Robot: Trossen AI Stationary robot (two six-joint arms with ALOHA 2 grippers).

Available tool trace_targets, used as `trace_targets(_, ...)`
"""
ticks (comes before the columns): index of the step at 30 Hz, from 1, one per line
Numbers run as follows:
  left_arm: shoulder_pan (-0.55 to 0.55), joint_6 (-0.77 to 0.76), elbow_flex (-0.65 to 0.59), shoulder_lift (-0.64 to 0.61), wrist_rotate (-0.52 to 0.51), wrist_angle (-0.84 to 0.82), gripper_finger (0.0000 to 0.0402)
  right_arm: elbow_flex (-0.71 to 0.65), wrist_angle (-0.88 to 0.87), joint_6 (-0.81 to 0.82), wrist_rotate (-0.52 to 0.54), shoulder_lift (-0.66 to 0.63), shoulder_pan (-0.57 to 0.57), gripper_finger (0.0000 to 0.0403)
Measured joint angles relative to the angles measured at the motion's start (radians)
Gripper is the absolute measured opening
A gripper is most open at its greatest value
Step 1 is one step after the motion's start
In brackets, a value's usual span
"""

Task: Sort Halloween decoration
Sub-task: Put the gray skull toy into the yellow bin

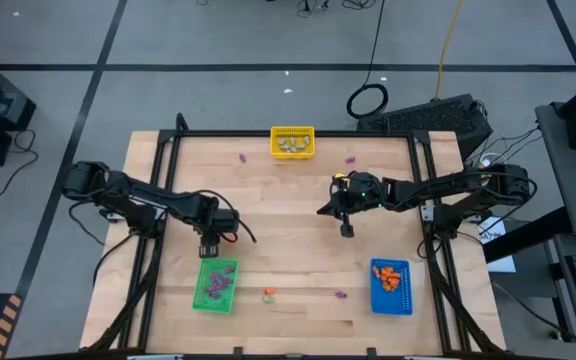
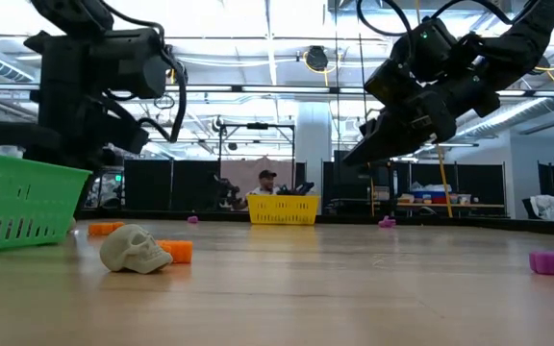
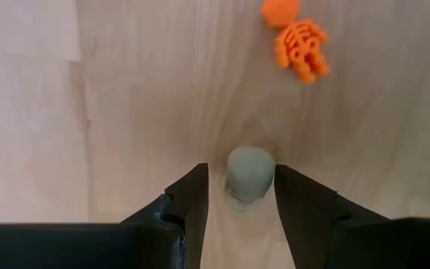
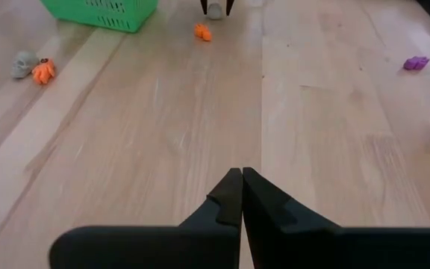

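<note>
Skull: pale trinket (image 3: 249,173) on the table (image 3: 125,112), between the left end effector (image 3: 241,196) fingers, seemingly untouched, released.
Skeleton: orange (image 3: 299,45), near.
Right end effector (image 4: 241,190): clenched, mid-table.

No words, numbers, labels or signs can be read in any of the views, not on the bins, the little toys, the arms, the wooden worktop or the things in the room behind it.
</note>
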Motion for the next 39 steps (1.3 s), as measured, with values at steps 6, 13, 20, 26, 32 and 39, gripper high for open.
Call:
trace_targets(6,-0.002,-0.011,-0.026,0.013,0.003,0.047,0.0146,0.000,-0.003,0.002,0.000,0.000,0.000,0.0000)
trace_targets(13,-0.002,-0.042,-0.027,0.015,0.006,0.058,0.0105,0.000,-0.004,0.003,0.000,0.000,0.000,0.0000)
trace_targets(20,0.001,-0.045,-0.003,0.005,0.002,0.052,0.0044,0.000,-0.004,0.003,0.000,0.000,0.000,0.0000)
trace_targets(26,0.075,0.011,0.107,-0.004,-0.001,0.101,0.0044,0.000,-0.002,0.011,0.001,0.000,0.000,0.0000)
trace_targets(32,0.245,0.080,0.191,-0.004,-0.003,0.296,0.0044,0.000,0.003,0.011,0.003,0.000,0.000,0.0000)
trace_targets(39,0.465,0.197,0.337,0.086,-0.004,0.459,0.0044,0.000,0.003,0.011,0.004,0.000,0.000,0.0000)
